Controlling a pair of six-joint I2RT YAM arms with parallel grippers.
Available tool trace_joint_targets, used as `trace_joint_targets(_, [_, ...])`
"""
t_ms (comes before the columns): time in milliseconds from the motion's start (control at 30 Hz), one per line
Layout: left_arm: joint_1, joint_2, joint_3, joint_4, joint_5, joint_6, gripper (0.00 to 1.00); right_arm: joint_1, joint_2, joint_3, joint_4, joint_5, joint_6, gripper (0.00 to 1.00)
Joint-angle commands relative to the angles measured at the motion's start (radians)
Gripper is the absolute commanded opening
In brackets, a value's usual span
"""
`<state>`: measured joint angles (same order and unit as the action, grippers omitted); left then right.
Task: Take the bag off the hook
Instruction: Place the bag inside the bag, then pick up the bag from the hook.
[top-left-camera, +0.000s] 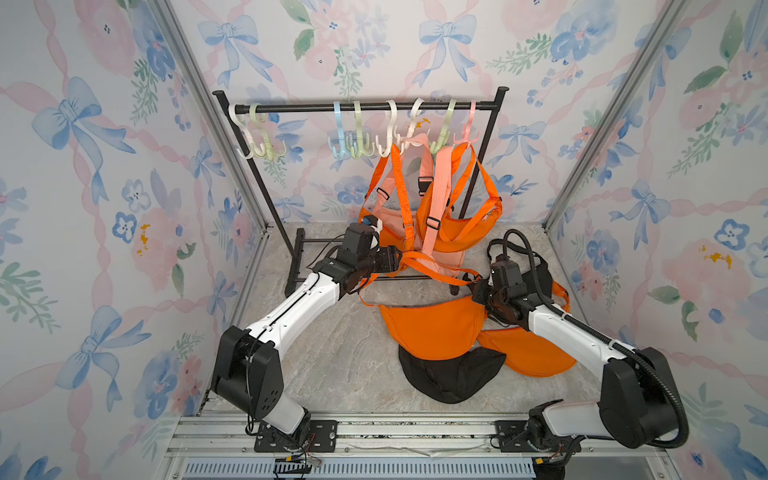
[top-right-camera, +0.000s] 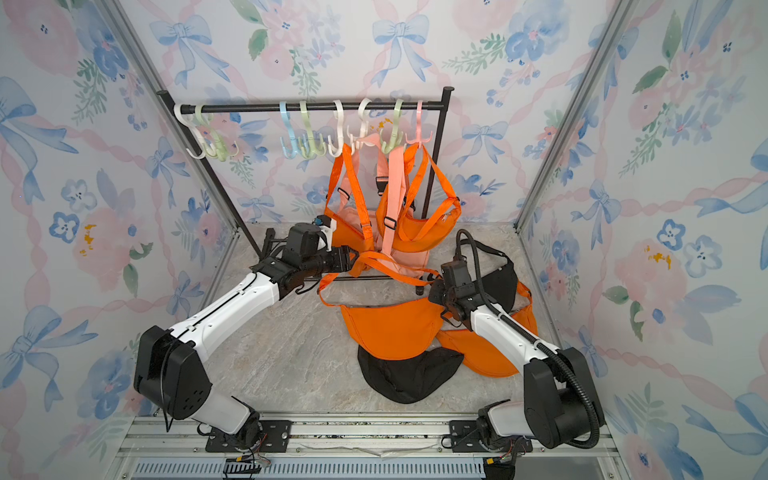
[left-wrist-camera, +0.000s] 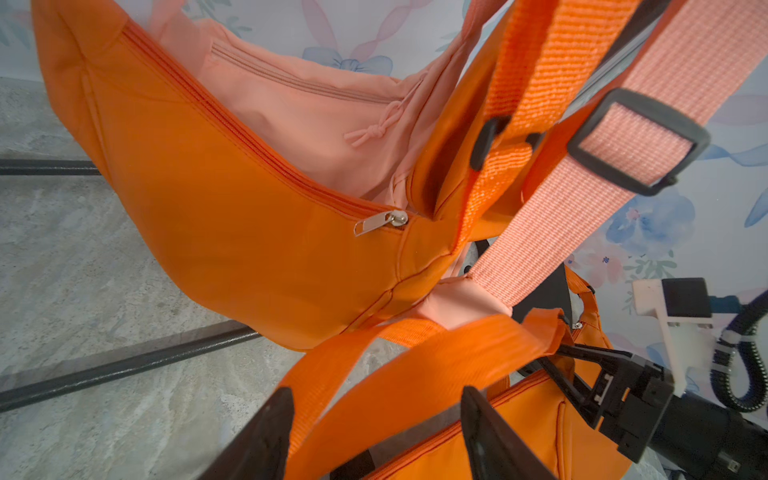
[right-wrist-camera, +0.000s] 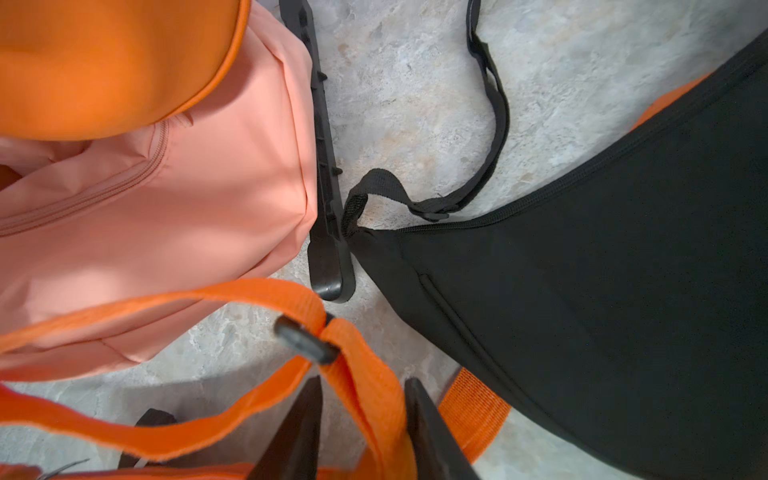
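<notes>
Marbled grey floor (top-left-camera: 332, 353) is serving as the work surface, and flowered bow-print wallpaper (top-left-camera: 104, 208) is covering three sides between metal corner posts (top-left-camera: 623, 124). The orange bag (top-left-camera: 432, 328) is lying on the floor, off the hooks (top-left-camera: 386, 124), overlapping a black bag (top-left-camera: 453, 378) in front of the black rack (top-left-camera: 361, 107). Its strap (top-left-camera: 432, 266) is running between both arms. The left gripper (left-wrist-camera: 376, 392) is standing with jaws apart, the strap passing through the gap. The right gripper (right-wrist-camera: 363, 382) is likewise standing apart around the strap. Other orange and pink bags (top-left-camera: 449, 224) are hanging from hooks toward the rack's right end.
</notes>
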<state>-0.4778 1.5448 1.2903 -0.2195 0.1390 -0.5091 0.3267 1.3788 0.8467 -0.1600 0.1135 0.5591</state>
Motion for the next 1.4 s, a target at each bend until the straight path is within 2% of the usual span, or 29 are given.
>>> trace_joint_targets(0, [-0.005,-0.053,-0.018,0.028,0.028,-0.005,0.65,-0.009,-0.061,-0.029,0.013,0.035,0.007,0.41])
trace_joint_targets(267, [-0.007,-0.177,-0.141,0.034,-0.004,-0.02,0.61,-0.002,-0.218,-0.083,-0.055,0.099,0.006,0.49])
trace_joint_targets(400, [-0.007,-0.204,-0.175,0.03,-0.023,-0.013,0.47,0.019,-0.304,-0.119,-0.071,0.135,0.0,0.51])
trace_joint_targets(467, [-0.005,-0.219,-0.184,0.03,-0.042,-0.007,0.43,0.029,-0.332,-0.121,-0.076,0.125,-0.014,0.45])
trace_joint_targets(500, [-0.006,-0.223,-0.183,0.03,-0.055,-0.001,0.43,0.034,-0.341,-0.116,-0.078,0.108,-0.03,0.37])
trace_joint_targets(533, [-0.006,-0.224,-0.181,0.03,-0.067,0.002,0.45,0.041,-0.346,-0.106,-0.079,0.086,-0.048,0.27])
trace_joint_targets(567, [-0.004,-0.221,-0.176,0.03,-0.075,0.009,0.53,0.05,-0.35,-0.098,-0.08,0.069,-0.068,0.17])
trace_joint_targets(600, [-0.004,-0.213,-0.165,0.03,-0.081,0.013,0.67,0.068,-0.353,-0.09,-0.072,0.048,-0.094,0.08])
trace_joint_targets(633, [-0.002,-0.201,-0.147,0.028,-0.081,0.014,0.78,0.093,-0.355,-0.086,-0.056,0.038,-0.125,0.02])
trace_joint_targets(667, [-0.002,-0.189,-0.128,0.026,-0.079,0.02,0.84,0.118,-0.357,-0.085,-0.036,0.03,-0.154,0.0])
trace_joint_targets(733, [-0.003,-0.159,-0.075,0.022,-0.085,0.028,0.94,0.181,-0.354,-0.081,0.016,0.026,-0.213,0.0])
trace_joint_targets(800, [-0.001,-0.118,-0.016,0.023,-0.094,0.045,0.98,0.216,-0.342,-0.065,0.045,0.016,-0.246,0.04])
trace_joint_targets(967, [0.0,0.031,0.168,0.021,-0.049,0.056,0.98,0.253,-0.299,-0.026,0.091,-0.057,-0.278,0.16])
trace_joint_targets(1100, [0.014,0.13,0.314,0.02,-0.026,0.056,0.97,0.278,-0.258,0.018,0.097,-0.048,-0.304,0.29])
trace_joint_targets(1233, [0.028,0.229,0.454,0.01,0.019,0.05,0.94,0.291,-0.211,0.068,0.094,-0.043,-0.31,0.35])
trace_joint_targets(1300, [0.034,0.268,0.51,0.009,0.05,0.04,0.87,0.3,-0.192,0.075,0.12,-0.043,-0.315,0.37])
trace_joint_targets(1333, [0.037,0.281,0.531,0.009,0.066,0.031,0.77,0.303,-0.178,0.087,0.129,-0.043,-0.316,0.38])
trace_joint_targets(1367, [0.039,0.295,0.546,0.009,0.074,0.024,0.61,0.304,-0.165,0.099,0.132,-0.044,-0.318,0.39])
